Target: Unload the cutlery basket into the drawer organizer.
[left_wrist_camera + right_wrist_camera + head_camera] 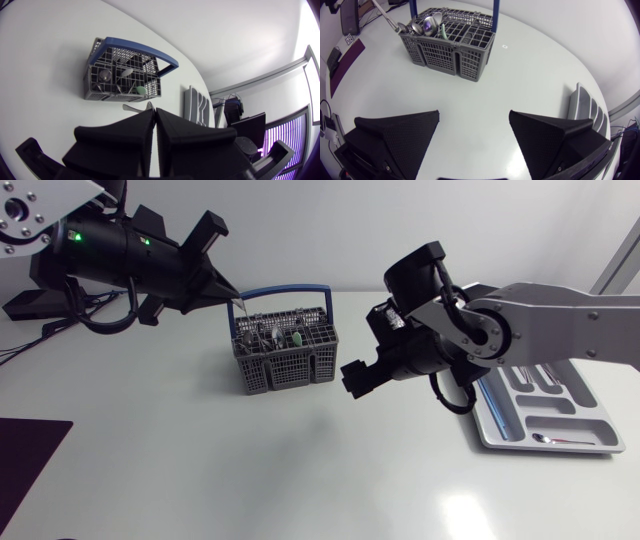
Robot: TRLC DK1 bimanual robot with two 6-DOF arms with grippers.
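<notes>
Landmark: the cutlery basket (285, 352), grey mesh with a blue handle, stands upright on the white worktop (250, 470).
Basket contents: spoons (427, 22) stand in its compartments, and a green-handled item (296, 338) is among them.
Left gripper (230, 297): sits just above one end corner of the basket. Its fingers are pressed together on a slim silver piece (240, 310), whose kind cannot be told.
Silver piece: slants down from the fingertips to the basket's rim at that corner. I cannot tell whether it is clear of the basket.
Right gripper (365, 345): hangs above the worktop, just beside the basket on the side away from the left gripper. Its fingers are spread wide with nothing between them.
Drawer organizer (500, 420): a light grey tray lying flat, well apart from the basket and beyond the right gripper.
Organizer contents: several utensils lie in different compartments.
</notes>
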